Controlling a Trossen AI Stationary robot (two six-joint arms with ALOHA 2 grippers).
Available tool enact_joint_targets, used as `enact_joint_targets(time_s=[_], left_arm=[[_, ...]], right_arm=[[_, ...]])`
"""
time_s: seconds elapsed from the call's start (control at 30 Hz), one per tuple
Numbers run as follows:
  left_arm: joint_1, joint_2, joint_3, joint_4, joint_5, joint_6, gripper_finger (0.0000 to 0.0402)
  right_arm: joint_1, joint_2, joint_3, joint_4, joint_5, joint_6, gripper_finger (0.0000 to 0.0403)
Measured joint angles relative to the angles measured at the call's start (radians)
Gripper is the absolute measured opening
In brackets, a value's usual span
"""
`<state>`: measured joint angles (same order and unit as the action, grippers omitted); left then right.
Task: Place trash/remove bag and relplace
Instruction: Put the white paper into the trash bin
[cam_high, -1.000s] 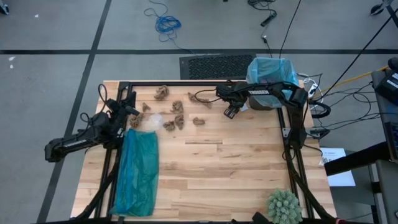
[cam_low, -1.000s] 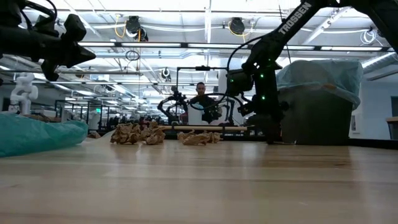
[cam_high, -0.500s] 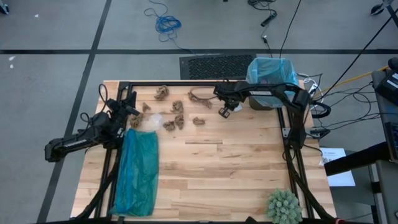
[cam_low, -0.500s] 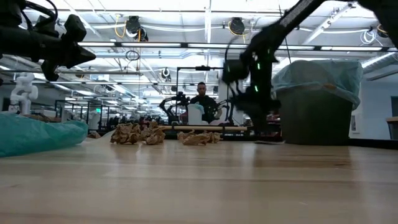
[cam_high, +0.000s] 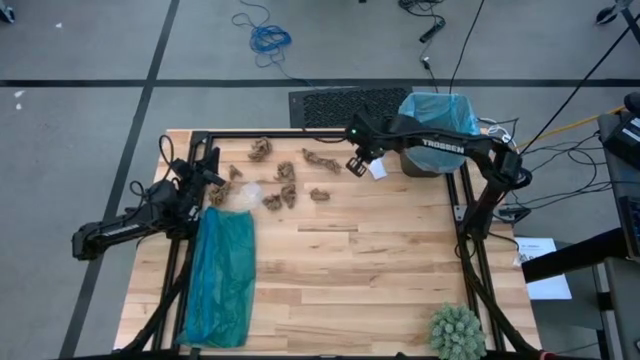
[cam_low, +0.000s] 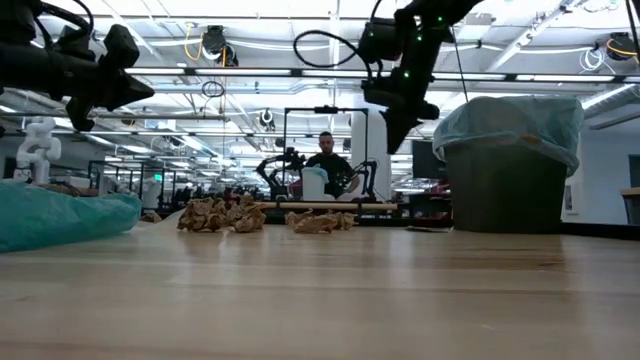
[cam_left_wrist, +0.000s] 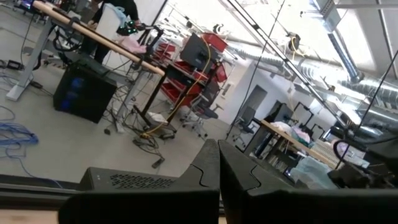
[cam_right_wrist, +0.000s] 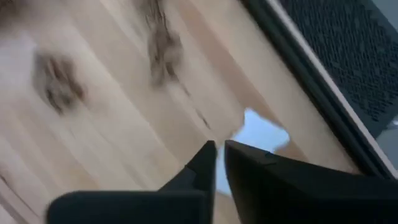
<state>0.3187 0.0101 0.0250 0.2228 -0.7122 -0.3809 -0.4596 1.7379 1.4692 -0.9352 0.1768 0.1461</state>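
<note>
High view: brown trash scraps (cam_high: 288, 183) are left along the table's far edge; the blue-lined bin (cam_high: 437, 125) waits at the far right corner. A white scrap (cam_high: 377, 169) lies on the table below the right gripper (cam_high: 362, 165); the left gripper (cam_high: 205, 182) is held with jaws pressed together.

Both jointed arms are matte black; the right arm (cam_high: 440, 146) wears white "TROSSEN" lettering, a green light glowing near it.
</note>
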Motion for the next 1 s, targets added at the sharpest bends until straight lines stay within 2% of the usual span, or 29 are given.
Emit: enact_joint_targets(time_s=[0.17, 0.27, 0.33, 0.4, 0.63, 1.0], left_arm=[[0.000, 0.000, 0.000, -0.009, 0.000, 0.000, 0.0000], [0.000, 0.000, 0.000, -0.008, 0.000, 0.000, 0.0000], [0.000, 0.000, 0.000, -0.008, 0.000, -0.003, 0.0000], [0.000, 0.000, 0.000, -0.008, 0.000, -0.005, 0.0000], [0.000, 0.000, 0.000, -0.006, 0.000, -0.005, 0.0000], [0.000, 0.000, 0.000, -0.008, 0.000, -0.005, 0.0000]], right_arm=[[0.027, 0.071, -0.023, -0.043, 0.051, -0.022, 0.0121], [0.039, 0.128, -0.049, -0.024, 0.135, 0.032, 0.0175], [0.041, 0.175, -0.075, -0.025, 0.191, 0.098, 0.0199], [0.038, 0.218, -0.093, 0.004, 0.204, 0.147, 0.0211], [0.035, 0.302, -0.104, 0.121, 0.190, 0.157, 0.0195], [-0.008, 0.308, -0.106, 0.174, 0.238, 0.240, 0.0118]])
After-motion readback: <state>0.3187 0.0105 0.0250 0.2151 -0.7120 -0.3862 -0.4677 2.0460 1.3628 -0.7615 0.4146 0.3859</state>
